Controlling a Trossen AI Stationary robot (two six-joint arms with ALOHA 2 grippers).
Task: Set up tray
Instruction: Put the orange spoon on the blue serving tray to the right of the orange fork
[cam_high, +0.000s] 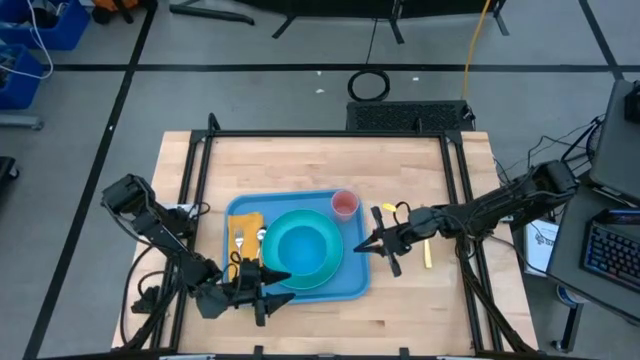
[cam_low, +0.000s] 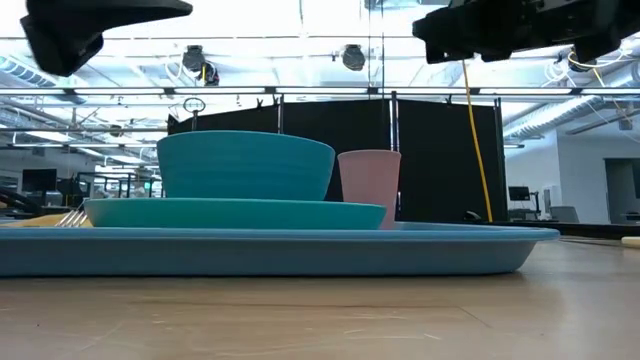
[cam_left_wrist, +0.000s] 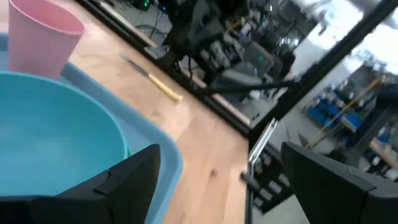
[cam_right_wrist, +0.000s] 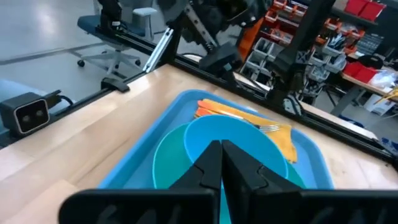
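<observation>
Tray: large light-blue rectangular plastic tray (cam_high: 352, 281) holds teal bowl, pink cup | Left gripper (cam_high: 268, 290): fingers spread wide, near edge | Right gripper (cam_high: 372, 245): fingers pressed together, empty, right edge

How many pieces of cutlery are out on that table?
3 that I can see. A fork and a spoon lie on the orange napkin inside the tray, left of the plate. A yellow-handled knife lies on the bare table, right of the tray. The napkin may hide others.

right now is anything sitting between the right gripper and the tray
Nothing visible does. The right gripper, shut, hangs with its fingertips over the tray's right edge. The yellow-handled knife lies behind the gripper, away from the tray.
</observation>
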